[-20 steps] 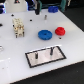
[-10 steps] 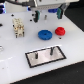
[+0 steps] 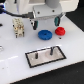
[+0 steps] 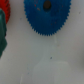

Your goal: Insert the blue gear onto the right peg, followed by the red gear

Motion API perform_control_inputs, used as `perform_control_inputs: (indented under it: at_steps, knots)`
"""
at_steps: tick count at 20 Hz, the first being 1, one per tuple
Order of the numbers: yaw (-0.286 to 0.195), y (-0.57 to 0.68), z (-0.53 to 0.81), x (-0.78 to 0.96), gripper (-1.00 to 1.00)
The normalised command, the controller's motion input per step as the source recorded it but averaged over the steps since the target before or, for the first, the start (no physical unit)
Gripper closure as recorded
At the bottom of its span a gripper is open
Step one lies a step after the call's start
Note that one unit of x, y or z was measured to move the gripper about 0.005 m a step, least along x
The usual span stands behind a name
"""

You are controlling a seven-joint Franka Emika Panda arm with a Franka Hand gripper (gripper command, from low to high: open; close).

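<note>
Two gears lie on the white worktop [image 3: 15, 57]: one blue gear [image 3: 44, 34] and one red gear [image 3: 60, 32] (the red one is the narrower). One black-framed grey plate [image 3: 35, 58] carries two thin dark pegs, the right peg [image 3: 50, 50] and its twin [image 3: 37, 55]. One beige block [image 3: 19, 27] stands farther back. One end effector [image 3: 45, 22] hangs above.

Blue gear [image 3: 44, 34] flat beside smaller red gear [image 3: 60, 32]; right peg [image 3: 51, 50] upright.

White arm, grey claw [image 3: 44, 26] with dark fingertips
</note>
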Motion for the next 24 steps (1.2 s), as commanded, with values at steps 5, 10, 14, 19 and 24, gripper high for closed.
perform_control_inputs:
  at_steps: [5,10,14,19,24]
  knots:
    - [0.000,-0.02,-0.42,-0.17,-1.00]
    - [0.000,-0.04,-0.30,-0.18,-1.00]
    - [0.000,0.01,-0.23,-0.20,1.00]
    - [0.000,0.02,-0.16,-0.17,1.00]
    - [0.000,0.00,-0.01,-0.06,1.00]
